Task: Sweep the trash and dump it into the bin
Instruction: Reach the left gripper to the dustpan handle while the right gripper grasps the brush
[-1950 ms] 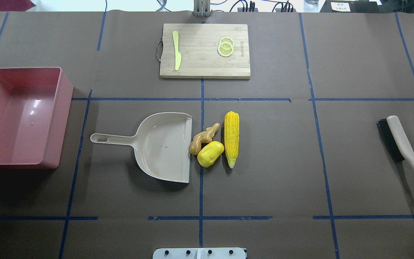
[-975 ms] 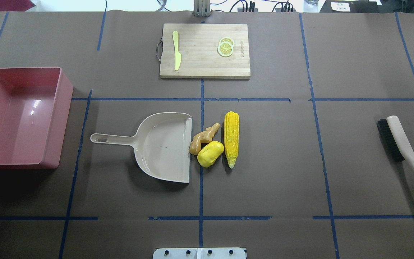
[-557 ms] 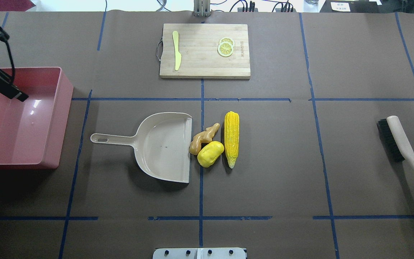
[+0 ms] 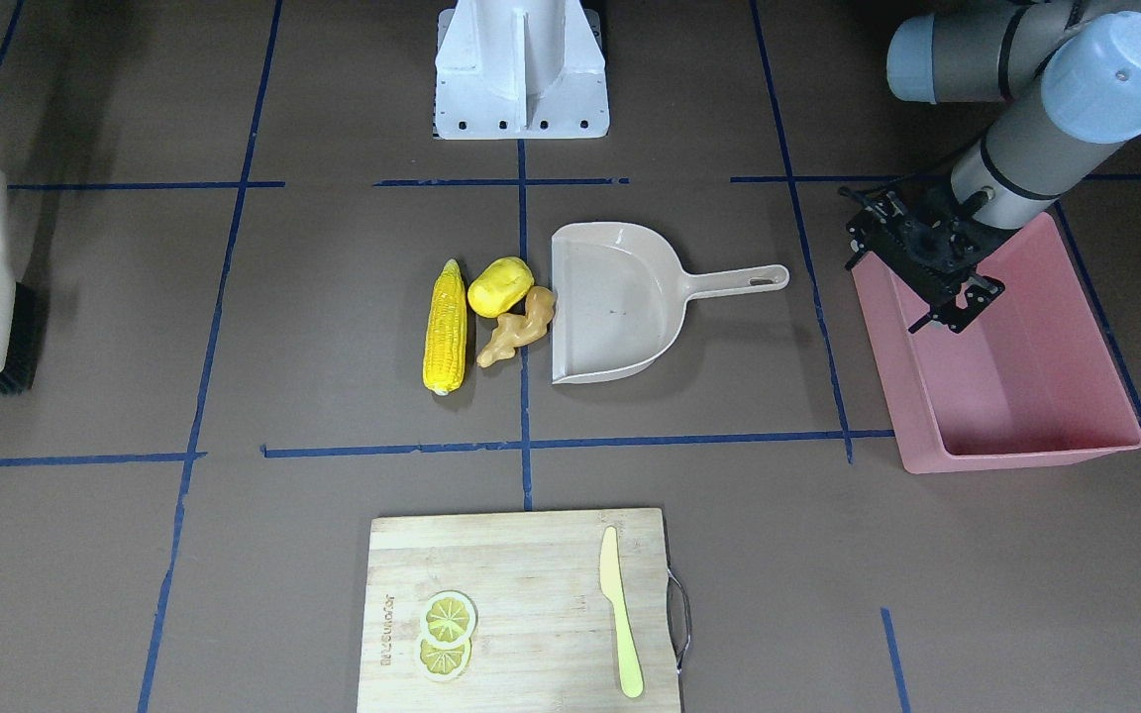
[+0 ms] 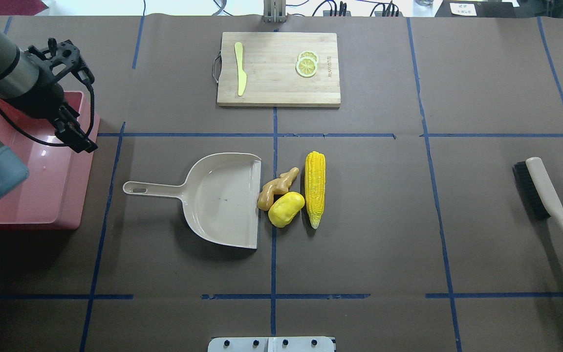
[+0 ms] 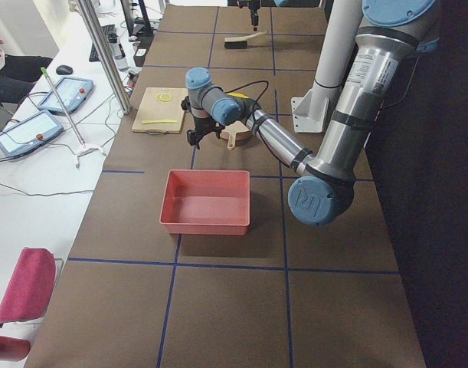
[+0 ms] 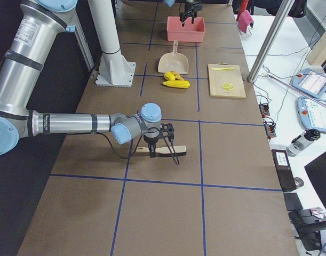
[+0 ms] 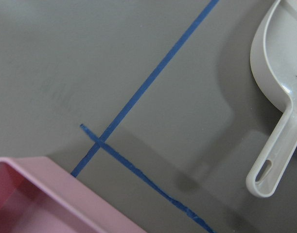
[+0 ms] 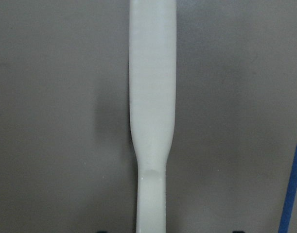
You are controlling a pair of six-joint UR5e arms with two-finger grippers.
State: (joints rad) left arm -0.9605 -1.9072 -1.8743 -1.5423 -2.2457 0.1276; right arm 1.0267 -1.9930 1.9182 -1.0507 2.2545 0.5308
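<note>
At 3 o'clock of the beige plastic dustpan (image 5: 223,198), at its lip, lie the yellow corn cob (image 5: 315,188), rounded yellow potato-like lump (image 5: 286,209) and knobbly tan ginger root (image 5: 275,187). The large rectangular pink plastic tub (image 5: 32,195) is set at the dustpan's 9 o'clock.

The left gripper (image 5: 83,105) is held with jaws apart over the tub's 3 o'clock wall, so a descent there could clip and shove it.

The right gripper (image 7: 161,143) is spread above the cream-handled black-bristled brush (image 5: 548,195), not clamped. A grip on that thin handle could let it twist, and the round foods could be rolled past the pan.

Pink bin (image 4: 1026,458), beige dustpan (image 5: 223,195), kernel-patterned yellow corn cob (image 5: 314,188), plain yellow lump (image 5: 286,209) and tan ginger root (image 5: 274,188) lie on a brown counter (image 5: 384,220) gridded in blue.
</note>
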